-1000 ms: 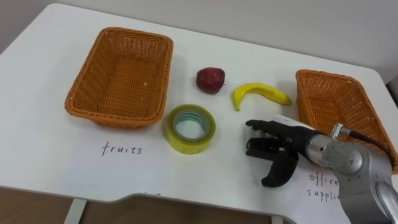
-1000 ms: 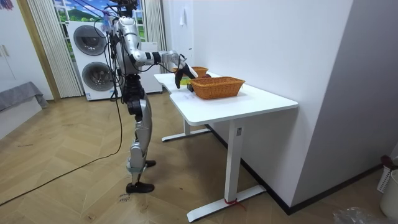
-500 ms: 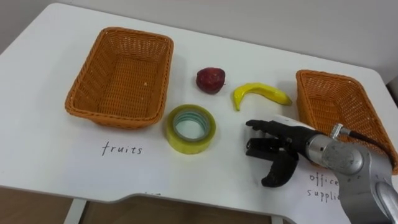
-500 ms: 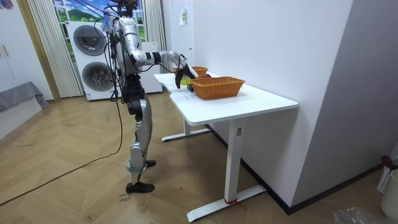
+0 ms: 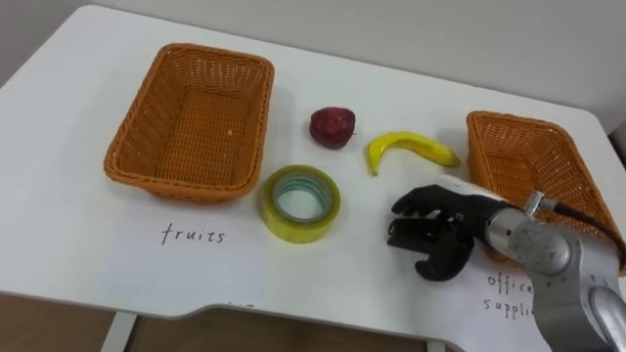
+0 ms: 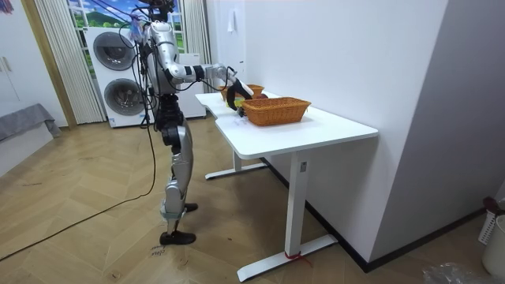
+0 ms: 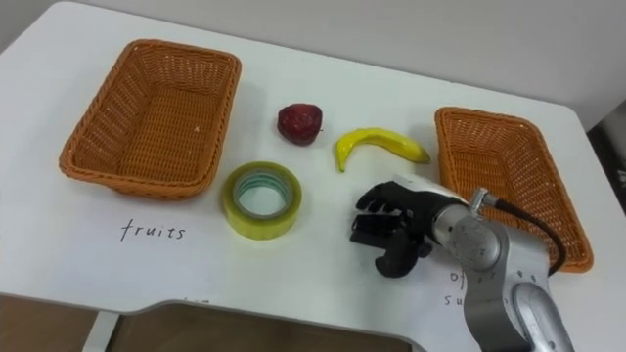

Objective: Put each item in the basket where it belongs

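Note:
A roll of yellow tape (image 5: 299, 201) lies flat on the white table (image 5: 68, 225), just right of the large left basket's front corner. Behind the tape sits a dark red apple (image 5: 332, 126), and to its right a yellow banana (image 5: 409, 149). A smaller basket (image 5: 475, 161) stands at the right, with nothing in it. My right hand (image 5: 436, 231) hovers low over the table in front of the banana and right of the tape. Its fingers are loosely bent, the thumb is drawn in, and it holds nothing.
Handwritten "fruits" (image 5: 192, 234) marks the table before the left basket, and another handwritten label (image 5: 509, 291) lies before the right one. The table's front edge (image 5: 293, 318) runs close below the tape. In the room view I stand at the table's long side, right hand (image 6: 234, 87) out over it.
My right hand's thumb has drawn in toward the fingers and the hand has shifted slightly. The fruit, tape and baskets have not moved.

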{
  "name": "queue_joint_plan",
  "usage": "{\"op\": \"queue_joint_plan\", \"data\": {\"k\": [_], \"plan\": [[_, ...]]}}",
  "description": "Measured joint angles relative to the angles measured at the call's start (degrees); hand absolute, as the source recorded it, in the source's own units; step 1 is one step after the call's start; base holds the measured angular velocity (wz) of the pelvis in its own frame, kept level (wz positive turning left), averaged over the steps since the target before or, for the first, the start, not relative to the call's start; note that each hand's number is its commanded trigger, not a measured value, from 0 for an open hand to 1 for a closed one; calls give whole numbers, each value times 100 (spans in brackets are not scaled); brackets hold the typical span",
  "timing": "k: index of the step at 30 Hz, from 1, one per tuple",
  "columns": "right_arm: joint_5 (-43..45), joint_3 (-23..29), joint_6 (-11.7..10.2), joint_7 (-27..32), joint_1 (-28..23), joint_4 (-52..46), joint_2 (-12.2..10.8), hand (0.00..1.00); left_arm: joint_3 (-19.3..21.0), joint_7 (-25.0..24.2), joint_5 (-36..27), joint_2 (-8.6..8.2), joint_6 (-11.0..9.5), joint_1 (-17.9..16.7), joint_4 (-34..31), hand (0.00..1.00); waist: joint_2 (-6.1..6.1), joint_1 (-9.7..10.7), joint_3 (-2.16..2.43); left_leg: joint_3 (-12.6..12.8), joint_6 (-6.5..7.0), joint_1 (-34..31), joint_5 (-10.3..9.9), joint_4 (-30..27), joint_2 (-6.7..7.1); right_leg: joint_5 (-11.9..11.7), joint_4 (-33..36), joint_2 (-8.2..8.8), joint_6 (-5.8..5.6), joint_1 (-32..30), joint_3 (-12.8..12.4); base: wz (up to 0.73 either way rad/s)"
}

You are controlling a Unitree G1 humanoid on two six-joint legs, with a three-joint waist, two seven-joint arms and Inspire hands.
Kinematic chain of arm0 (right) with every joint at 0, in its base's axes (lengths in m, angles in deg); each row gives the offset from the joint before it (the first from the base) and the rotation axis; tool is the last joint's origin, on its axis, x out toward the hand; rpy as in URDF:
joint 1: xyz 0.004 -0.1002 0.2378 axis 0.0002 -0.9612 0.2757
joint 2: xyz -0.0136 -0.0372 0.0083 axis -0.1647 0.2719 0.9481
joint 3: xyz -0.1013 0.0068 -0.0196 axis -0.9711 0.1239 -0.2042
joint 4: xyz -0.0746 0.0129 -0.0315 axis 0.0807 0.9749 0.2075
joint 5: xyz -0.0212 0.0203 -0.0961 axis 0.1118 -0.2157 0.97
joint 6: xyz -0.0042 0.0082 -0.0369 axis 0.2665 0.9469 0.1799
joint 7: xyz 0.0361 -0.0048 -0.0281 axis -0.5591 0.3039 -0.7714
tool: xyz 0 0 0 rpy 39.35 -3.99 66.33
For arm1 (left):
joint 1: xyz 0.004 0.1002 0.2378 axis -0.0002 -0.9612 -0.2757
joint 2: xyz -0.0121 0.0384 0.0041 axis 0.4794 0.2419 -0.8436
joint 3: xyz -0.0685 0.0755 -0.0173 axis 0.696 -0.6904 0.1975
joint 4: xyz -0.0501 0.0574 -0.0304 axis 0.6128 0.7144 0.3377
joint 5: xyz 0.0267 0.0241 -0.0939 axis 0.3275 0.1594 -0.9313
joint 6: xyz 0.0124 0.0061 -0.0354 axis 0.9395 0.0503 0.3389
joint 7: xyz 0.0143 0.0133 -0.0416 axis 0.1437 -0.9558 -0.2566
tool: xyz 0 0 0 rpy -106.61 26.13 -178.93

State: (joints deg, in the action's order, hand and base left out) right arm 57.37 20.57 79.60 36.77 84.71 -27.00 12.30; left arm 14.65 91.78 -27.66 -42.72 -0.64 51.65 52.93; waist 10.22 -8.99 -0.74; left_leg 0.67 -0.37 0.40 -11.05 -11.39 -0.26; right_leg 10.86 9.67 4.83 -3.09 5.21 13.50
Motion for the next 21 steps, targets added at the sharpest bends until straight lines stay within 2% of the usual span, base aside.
{"op": "queue_joint_plan", "data": {"k": [21], "plan": [[53,-1,-17,-14,-57,-11,-1,100,3,19,1,15,-2,-59,20,0,4,-72,3,-3,0,9,0,-3,-2,-2,1,-1,3,7,11,0]]}}
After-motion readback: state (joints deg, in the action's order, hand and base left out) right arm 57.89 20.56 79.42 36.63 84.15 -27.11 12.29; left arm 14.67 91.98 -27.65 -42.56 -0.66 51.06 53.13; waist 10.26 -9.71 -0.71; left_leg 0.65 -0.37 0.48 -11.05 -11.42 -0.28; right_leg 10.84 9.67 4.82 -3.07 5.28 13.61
